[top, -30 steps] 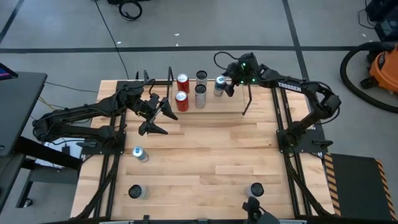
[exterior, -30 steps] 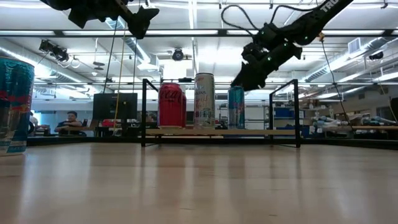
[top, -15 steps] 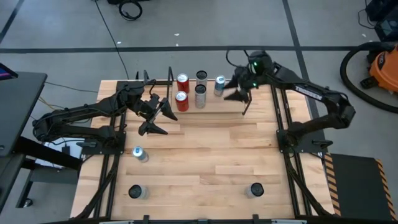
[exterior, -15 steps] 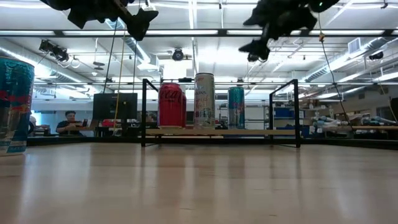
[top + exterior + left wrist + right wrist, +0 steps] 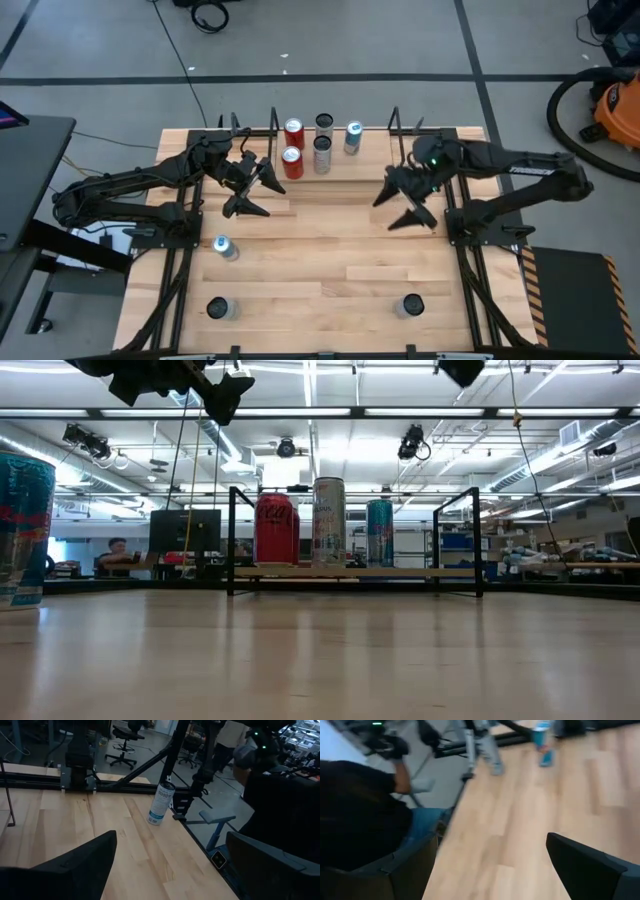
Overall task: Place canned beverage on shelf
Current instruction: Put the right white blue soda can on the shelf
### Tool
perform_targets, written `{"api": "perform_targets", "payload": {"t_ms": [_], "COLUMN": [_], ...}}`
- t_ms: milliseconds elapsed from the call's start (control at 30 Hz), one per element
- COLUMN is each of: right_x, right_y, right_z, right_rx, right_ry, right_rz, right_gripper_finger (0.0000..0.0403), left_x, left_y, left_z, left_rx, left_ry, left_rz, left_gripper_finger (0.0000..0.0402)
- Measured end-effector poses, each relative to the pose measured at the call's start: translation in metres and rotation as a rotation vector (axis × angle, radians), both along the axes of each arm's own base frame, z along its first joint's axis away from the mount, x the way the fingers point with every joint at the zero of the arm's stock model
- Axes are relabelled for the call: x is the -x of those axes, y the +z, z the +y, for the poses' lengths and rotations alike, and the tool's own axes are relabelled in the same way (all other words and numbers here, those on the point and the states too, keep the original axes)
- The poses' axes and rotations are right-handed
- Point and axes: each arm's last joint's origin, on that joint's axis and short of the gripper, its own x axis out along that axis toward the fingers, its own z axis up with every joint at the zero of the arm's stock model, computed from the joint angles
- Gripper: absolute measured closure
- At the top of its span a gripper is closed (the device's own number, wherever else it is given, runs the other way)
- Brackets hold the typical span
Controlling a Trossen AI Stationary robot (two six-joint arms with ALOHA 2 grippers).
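Observation:
The shelf (image 5: 375,160) of thin black rods and a wood board stands at the table's far middle; it also shows in the low view (image 5: 410,572). On it stand two red cans (image 5: 292,147), two silver cans (image 5: 322,140) and a blue can (image 5: 353,137), all upright on their bases. My right gripper (image 5: 405,205) is open and empty, high above the table, near-right of the shelf. My left gripper (image 5: 255,190) is open and empty, raised near-left of the shelf. Its wrist view shows a white and blue can (image 5: 161,803) upright near a table edge.
Three more cans stand upright on the table: one near the left rail (image 5: 225,248), one at the near left (image 5: 218,308), one at the near right (image 5: 410,305). One looms at the low view's left (image 5: 22,530). A person in dark top (image 5: 355,810) shows beside the table.
My right gripper has drawn away from the blue can on the shelf, first rising, then going toward the table's near edge and a little right, its fingers spread. The blue can stays upright on the shelf. A dark shape at the near edge, by the near-right can, has gone.

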Motion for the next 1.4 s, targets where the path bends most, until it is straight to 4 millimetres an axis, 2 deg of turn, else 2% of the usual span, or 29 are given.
{"api": "perform_targets", "payload": {"t_ms": [133, 300, 400, 567, 767, 1000, 1167, 1400], "right_x": [-0.004, -0.015, -0.017, -0.006, 0.014, 0.042, 0.047, 0.044], "right_y": [0.007, 0.019, 0.016, 0.001, -0.012, -0.030, -0.049, -0.079], "right_z": [0.021, 0.036, 0.047, 0.081, 0.118, 0.145, 0.172, 0.205], "right_rx": [-0.041, -0.102, -0.193, -0.165, -0.057, 0.052, 0.073, 0.120], "right_ry": [0.083, 0.125, 0.131, 0.189, 0.084, -0.100, -0.143, -0.136], "right_rz": [-0.059, -0.187, -0.112, 0.062, 0.202, 0.374, 0.492, 0.624], "right_gripper_finger": [0.0021, 0.0021, 0.0021, 0.0021, 0.0021, 0.0021, 0.0021, 0.0021], "left_x": [0.000, 0.000, 0.000, 0.000, 0.000, 0.000, 0.000, 0.000], "left_y": [0.000, 0.000, 0.000, 0.000, 0.001, 0.001, 0.001, 0.001], "left_z": [0.000, 0.000, 0.000, 0.000, 0.000, 0.000, 0.000, 0.000], "left_rx": [0.009, 0.044, 0.051, 0.054, 0.051, 0.046, 0.044, 0.044], "left_ry": [0.002, 0.009, 0.010, 0.010, 0.009, 0.009, 0.008, 0.008], "left_rz": [0.005, 0.022, 0.026, 0.028, 0.021, 0.016, 0.015, 0.015], "left_gripper_finger": [0.0026, 0.0026, 0.0026, 0.0026, 0.0026, 0.0026, 0.0026, 0.0026]}}
